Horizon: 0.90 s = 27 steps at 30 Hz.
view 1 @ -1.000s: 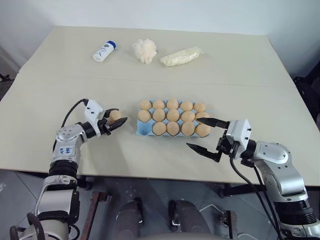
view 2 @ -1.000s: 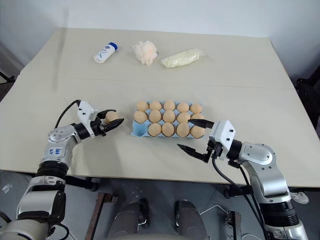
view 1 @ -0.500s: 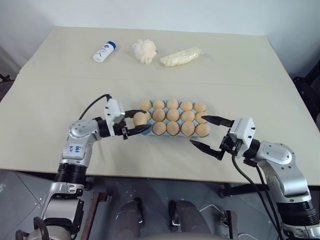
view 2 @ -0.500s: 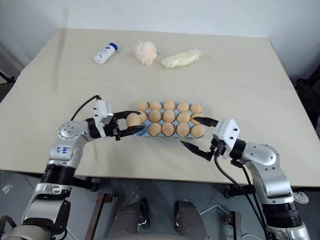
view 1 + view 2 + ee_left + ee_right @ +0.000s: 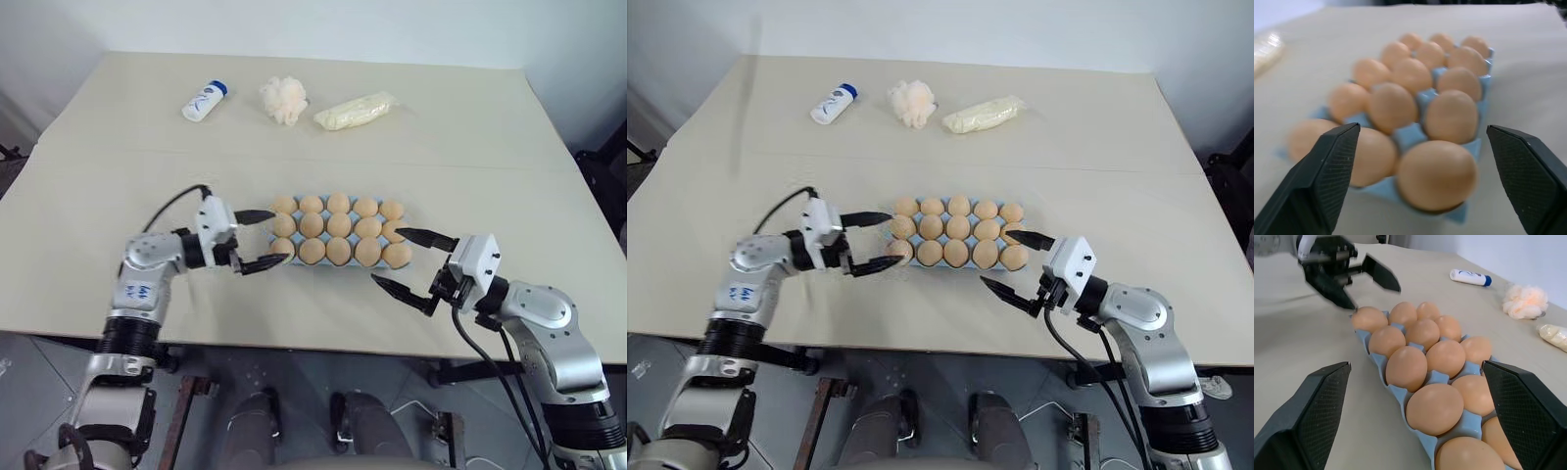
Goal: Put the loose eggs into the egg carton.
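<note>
At the light blue moulded egg carton [image 5: 338, 257], now seemingly full of tan-orange eggs [image 5: 339, 251], the left gripper [image 5: 257, 238] is hovering released and empty; the right gripper [image 5: 411, 262] is idling open. Next comes withdrawal.

The table [image 5: 470, 157] is a pale beige. On it the egg carton [image 5: 277, 257] is light blue, and the eggs [image 5: 339, 228] filling its cups are a smooth tan-orange, all alike. The bottle [image 5: 204, 101] is white with a blue cap and blue marking. The puff [image 5: 283, 99] is cream-white with a faint peach tint. The packet [image 5: 356, 111] is clear over pale yellow contents. Both the left tool [image 5: 263, 238] and the right tool [image 5: 411, 266] have black fingers on white housings.
</note>
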Each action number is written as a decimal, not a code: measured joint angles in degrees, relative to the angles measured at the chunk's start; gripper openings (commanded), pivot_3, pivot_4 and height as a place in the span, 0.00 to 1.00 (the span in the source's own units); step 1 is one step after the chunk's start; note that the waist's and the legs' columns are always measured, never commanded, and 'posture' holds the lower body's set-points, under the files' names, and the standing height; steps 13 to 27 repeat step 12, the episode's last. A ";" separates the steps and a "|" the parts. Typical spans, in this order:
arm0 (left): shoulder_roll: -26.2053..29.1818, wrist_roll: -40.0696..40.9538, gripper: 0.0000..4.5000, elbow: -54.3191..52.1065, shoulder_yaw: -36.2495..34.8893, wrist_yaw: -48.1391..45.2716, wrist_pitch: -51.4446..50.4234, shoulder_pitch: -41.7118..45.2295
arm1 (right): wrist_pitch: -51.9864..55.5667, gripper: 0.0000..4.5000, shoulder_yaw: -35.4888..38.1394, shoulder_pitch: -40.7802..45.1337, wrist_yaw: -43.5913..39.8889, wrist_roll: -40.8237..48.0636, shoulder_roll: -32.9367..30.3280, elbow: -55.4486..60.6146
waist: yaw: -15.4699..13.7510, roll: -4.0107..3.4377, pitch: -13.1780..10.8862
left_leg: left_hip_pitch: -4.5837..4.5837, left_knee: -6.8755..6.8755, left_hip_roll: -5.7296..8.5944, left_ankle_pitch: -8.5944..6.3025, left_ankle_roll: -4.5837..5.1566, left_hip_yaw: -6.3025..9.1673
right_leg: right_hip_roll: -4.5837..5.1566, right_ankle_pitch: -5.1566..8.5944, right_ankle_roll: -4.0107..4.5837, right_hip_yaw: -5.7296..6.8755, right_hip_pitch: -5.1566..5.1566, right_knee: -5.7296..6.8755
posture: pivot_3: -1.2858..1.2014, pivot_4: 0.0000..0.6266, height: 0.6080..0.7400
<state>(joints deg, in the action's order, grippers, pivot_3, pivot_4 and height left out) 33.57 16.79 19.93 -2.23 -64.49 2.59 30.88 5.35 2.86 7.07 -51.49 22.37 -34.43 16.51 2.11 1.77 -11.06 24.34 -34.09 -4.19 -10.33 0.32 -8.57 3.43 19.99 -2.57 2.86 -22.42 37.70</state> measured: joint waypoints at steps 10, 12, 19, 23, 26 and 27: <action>7.75 0.94 0.97 2.48 -8.47 -0.53 1.13 -10.32 | 0.09 1.00 2.03 -0.58 -2.02 0.72 -1.70 -1.38 | -0.57 0.00 0.00 | 0.02 0.05 0.02 -0.15 -0.20 0.06 | 0.14 0.03 0.06 0.03 -0.03 -0.04 | 0.52 0.24 1.00; 7.71 0.57 0.97 0.72 -8.73 1.34 1.69 -11.50 | 0.01 1.00 2.05 0.00 -2.32 0.72 -1.70 -1.87 | -0.55 0.00 0.00 | 0.02 0.05 0.02 -0.16 -0.20 0.07 | 0.17 0.04 0.08 0.03 -0.01 -0.07 | 0.52 0.24 1.00; 7.71 0.57 0.97 0.72 -8.73 1.34 1.69 -11.50 | 0.01 1.00 2.05 0.00 -2.32 0.72 -1.70 -1.87 | -0.55 0.00 0.00 | 0.02 0.05 0.02 -0.16 -0.20 0.07 | 0.17 0.04 0.08 0.03 -0.01 -0.07 | 0.52 0.24 1.00; 7.71 0.57 0.97 0.72 -8.73 1.34 1.69 -11.50 | 0.01 1.00 2.05 0.00 -2.32 0.72 -1.70 -1.87 | -0.55 0.00 0.00 | 0.02 0.05 0.02 -0.16 -0.20 0.07 | 0.17 0.04 0.08 0.03 -0.01 -0.07 | 0.52 0.24 1.00; 7.71 0.57 0.97 0.72 -8.73 1.34 1.69 -11.50 | 0.01 1.00 2.05 0.00 -2.32 0.72 -1.70 -1.87 | -0.55 0.00 0.00 | 0.02 0.05 0.02 -0.16 -0.20 0.07 | 0.17 0.04 0.08 0.03 -0.01 -0.07 | 0.52 0.24 1.00; 7.71 0.57 0.97 0.72 -8.73 1.34 1.69 -11.50 | 0.01 1.00 2.05 0.00 -2.32 0.72 -1.70 -1.87 | -0.55 0.00 0.00 | 0.02 0.05 0.02 -0.16 -0.20 0.07 | 0.17 0.04 0.08 0.03 -0.01 -0.07 | 0.52 0.24 1.00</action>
